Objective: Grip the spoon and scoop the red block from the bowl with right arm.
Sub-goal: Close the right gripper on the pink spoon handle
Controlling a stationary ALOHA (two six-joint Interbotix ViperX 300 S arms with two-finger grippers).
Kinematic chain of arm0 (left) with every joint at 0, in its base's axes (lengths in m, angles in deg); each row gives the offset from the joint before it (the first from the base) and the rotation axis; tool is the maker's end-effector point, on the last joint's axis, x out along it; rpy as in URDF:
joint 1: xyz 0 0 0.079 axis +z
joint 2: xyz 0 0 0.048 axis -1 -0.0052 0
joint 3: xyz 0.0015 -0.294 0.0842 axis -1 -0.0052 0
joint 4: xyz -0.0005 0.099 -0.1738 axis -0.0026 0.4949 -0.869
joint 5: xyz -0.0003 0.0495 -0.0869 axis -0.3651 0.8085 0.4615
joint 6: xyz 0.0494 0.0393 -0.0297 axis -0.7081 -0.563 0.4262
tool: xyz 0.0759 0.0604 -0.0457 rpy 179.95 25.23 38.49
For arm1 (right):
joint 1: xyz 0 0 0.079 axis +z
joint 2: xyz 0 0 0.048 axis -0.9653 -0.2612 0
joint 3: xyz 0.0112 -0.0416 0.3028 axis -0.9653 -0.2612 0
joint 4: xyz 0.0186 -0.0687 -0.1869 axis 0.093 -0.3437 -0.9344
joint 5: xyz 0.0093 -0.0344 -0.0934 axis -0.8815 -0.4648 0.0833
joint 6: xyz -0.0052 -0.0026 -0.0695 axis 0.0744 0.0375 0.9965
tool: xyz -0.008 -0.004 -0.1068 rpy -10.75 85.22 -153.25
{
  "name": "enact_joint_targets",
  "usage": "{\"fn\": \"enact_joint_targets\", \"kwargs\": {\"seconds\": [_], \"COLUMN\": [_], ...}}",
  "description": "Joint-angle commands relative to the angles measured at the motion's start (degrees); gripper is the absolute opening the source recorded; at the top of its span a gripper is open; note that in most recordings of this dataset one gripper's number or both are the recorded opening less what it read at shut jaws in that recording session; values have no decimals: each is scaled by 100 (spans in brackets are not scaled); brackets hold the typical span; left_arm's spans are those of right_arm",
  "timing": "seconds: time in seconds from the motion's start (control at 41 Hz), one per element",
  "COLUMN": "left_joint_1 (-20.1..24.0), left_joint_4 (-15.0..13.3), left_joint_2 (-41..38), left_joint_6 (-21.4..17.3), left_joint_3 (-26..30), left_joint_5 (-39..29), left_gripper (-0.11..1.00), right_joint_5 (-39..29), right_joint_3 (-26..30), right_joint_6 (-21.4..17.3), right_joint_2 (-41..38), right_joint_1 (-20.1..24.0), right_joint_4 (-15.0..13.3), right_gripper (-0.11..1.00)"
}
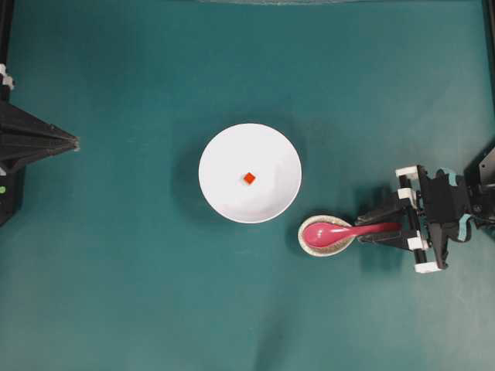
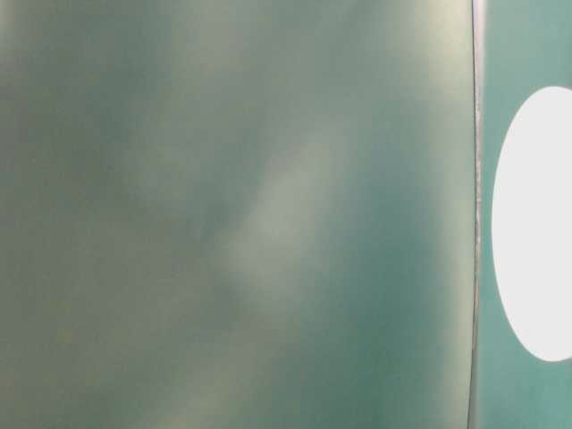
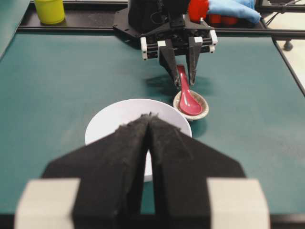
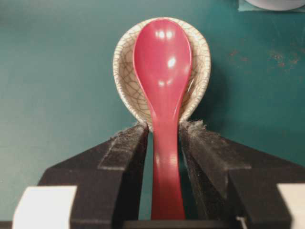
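While low over the table, right arm [image 1: 433, 218] jaws narrow, straddling spoon [image 4: 163, 95] handle without clear contact.

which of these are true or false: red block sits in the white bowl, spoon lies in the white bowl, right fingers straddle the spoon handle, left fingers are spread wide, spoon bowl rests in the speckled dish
1. The red block sits in the white bowl. True.
2. The spoon lies in the white bowl. False: it lies beside the bowl, its oval end on the speckled dish.
3. The right gripper has one of its fingers on each side of the spoon handle. True; narrow gaps show between them and the handle.
4. The left gripper has its fingers spread wide. False: they are pressed together.
5. The spoon's oval end rests in the speckled dish. True.
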Motion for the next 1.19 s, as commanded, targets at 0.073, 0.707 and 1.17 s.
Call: {"fn": "enact_joint_targets", "kwargs": {"seconds": [0.073,0.707,1.17], "left_joint_1": [0,-9,0], "left_joint_4": [18,18,18], "left_joint_2": [-53,-62,-62], "left_joint_6": [-9,-9,-9], "left_joint_3": [123,123,114], "left_joint_5": [26,26,26], "left_gripper": [0,0,0], "right_joint_5": [35,-18,-369], "right_joint_3": [18,44,176], "right_joint_6": [0,0,-70], "right_joint_2": [35,35,650], "right_joint_1": [26,26,18], "right_joint_4": [9,9,132], "right_gripper": [40,27,25]}}
